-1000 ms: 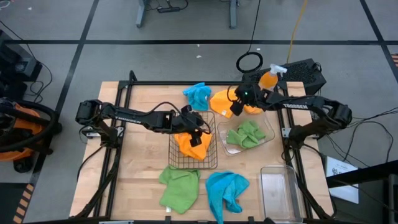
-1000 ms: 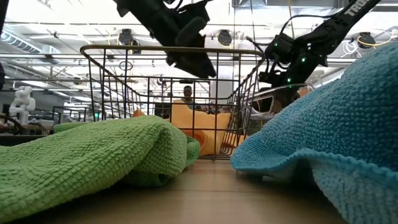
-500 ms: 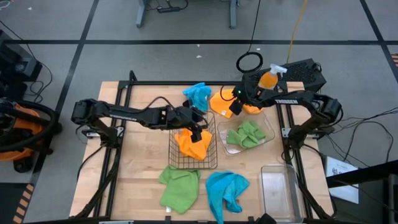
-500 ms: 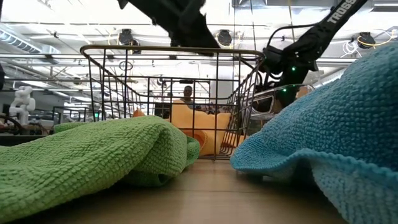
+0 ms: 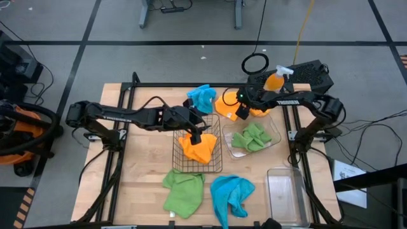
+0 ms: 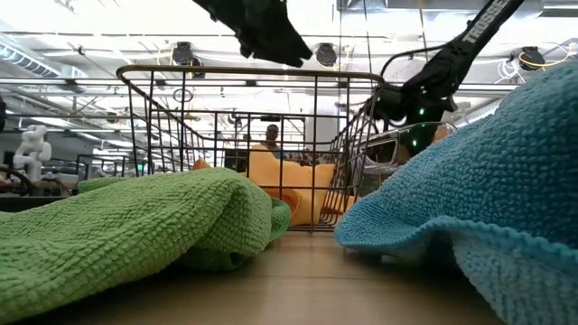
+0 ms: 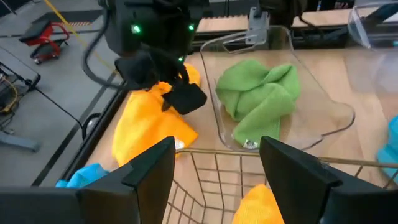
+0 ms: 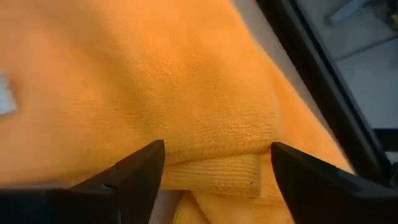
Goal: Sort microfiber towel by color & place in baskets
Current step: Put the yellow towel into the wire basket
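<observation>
My left gripper (image 5: 194,130) (image 7: 217,168) hangs open and empty just above the copper wire basket (image 5: 216,166), where one orange towel (image 5: 198,149) (image 6: 280,185) lies on the bottom. My right gripper (image 5: 240,109) (image 8: 217,174) is open low over the second orange towel (image 5: 226,102) (image 7: 149,124), which lies flat near the table's far edge. A green towel (image 5: 251,137) sits in the clear tub (image 5: 275,130). Loose on the table are a blue towel (image 5: 202,97), a green towel (image 5: 184,191) and a blue towel (image 5: 232,194). My right gripper points down at the orange towel, its open fingers (image 8: 140,171) standing on either side of a folded edge (image 8: 214,168). Whether they touch the cloth, I cannot tell.
A clear rectangular bin (image 5: 286,191) stands at the near right corner. An orange spray bottle (image 5: 276,79) and a black box (image 5: 308,73) stand at the far right, just behind my right gripper. Bare wood shows on the table's left part (image 5: 143,159).
My left gripper has risen out of the wire basket; the orange towel stays in the basket. My right arm has reached slightly farther over the far orange towel.
</observation>
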Available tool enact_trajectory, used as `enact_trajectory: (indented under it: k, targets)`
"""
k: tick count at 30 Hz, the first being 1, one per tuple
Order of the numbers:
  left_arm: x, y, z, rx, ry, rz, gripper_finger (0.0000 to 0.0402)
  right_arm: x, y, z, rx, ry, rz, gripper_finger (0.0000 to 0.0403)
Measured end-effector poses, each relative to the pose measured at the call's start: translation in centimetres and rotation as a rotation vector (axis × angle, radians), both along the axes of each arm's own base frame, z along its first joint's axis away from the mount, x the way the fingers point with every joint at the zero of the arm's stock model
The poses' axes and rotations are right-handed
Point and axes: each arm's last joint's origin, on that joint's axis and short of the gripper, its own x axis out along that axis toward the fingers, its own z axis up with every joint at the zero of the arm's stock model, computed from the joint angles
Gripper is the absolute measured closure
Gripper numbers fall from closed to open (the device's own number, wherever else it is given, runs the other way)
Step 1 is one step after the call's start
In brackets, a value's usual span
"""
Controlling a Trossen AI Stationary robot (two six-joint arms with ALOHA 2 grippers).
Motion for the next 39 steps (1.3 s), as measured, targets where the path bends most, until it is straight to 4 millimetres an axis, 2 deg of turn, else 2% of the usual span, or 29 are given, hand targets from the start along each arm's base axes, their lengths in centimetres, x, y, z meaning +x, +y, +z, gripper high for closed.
enact_trajectory:
  k: [5, 12, 15, 20, 26, 30, 35, 39]
  targets:
    - [-1.6, 0.0, 1.5, -0.002, -0.008, 0.001, 0.0162, 0.7, -0.4, -0.8, -0.008, 0.138, 0.006, 0.0118]
    - [-4.2, 0.0, 1.7, -0.008, -0.033, 0.005, 0.0162, 2.0, -1.3, -0.7, 0.049, 0.244, 0.059, 0.0134]
    - [-5.5, 0.1, 0.7, -0.022, -0.018, 0.022, 0.0162, 2.5, -1.6, -0.8, 0.075, 0.291, 0.074, 0.015]
    - [-6.5, 0.3, -0.5, -0.03, -0.046, 0.033, 0.0162, 3.0, -1.9, -0.7, 0.103, 0.321, 0.092, 0.0181]
    - [-6.7, 0.3, -1.7, -0.054, -0.03, 0.04, 0.0162, 3.1, -1.9, -0.6, 0.129, 0.321, 0.123, 0.0242]
    - [-6.9, 0.3, -2.6, -0.07, -0.011, 0.047, 0.0162, 3.1, -1.9, -0.6, 0.132, 0.318, 0.123, 0.0308]
    - [-6.8, 0.3, -2.6, -0.077, -0.019, 0.049, 0.0162, 3.2, -1.9, -0.5, 0.132, 0.299, 0.115, 0.0389]
    - [-6.8, 0.3, -2.6, -0.077, -0.021, 0.048, 0.0162, 3.4, -2.1, -0.4, 0.119, 0.277, 0.114, 0.0391]
